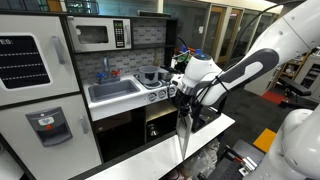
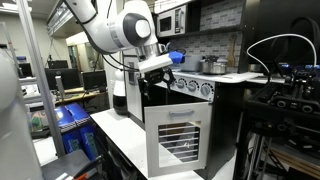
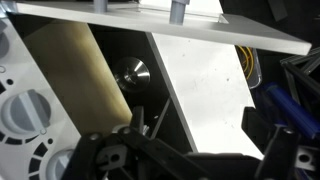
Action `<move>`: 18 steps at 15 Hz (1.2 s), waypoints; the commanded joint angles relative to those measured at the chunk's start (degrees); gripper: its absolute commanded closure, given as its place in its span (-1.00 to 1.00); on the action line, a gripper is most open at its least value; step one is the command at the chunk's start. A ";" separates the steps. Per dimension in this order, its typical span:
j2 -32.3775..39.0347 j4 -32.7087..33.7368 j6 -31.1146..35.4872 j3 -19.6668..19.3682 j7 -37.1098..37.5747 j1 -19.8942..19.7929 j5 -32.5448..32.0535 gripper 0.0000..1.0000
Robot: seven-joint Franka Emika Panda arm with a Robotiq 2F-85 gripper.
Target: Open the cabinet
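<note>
The cabinet is the small oven compartment of the white toy kitchen. Its white door with grey stripes (image 2: 180,135) stands swung open, away from the dark opening (image 2: 155,95). In an exterior view the door shows edge-on as a thin panel (image 1: 183,135). My gripper (image 2: 152,72) hangs at the door's top edge, just below the stove knobs; it also shows in an exterior view (image 1: 185,100). In the wrist view the white platform runs between my two spread fingers (image 3: 200,128), and a metal bowl (image 3: 132,72) sits in the dark interior.
The grey microwave (image 1: 95,35), sink (image 1: 113,90) and toy fridge (image 1: 35,95) stand beside the cabinet. Pots (image 1: 155,75) sit on the stove above it. The kitchen rests on a white platform (image 1: 215,128). Dark equipment with cables (image 2: 285,100) stands close by.
</note>
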 commanded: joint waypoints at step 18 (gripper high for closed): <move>-8.11 -2.64 -22.33 -4.78 -6.54 -6.48 -7.73 -1.00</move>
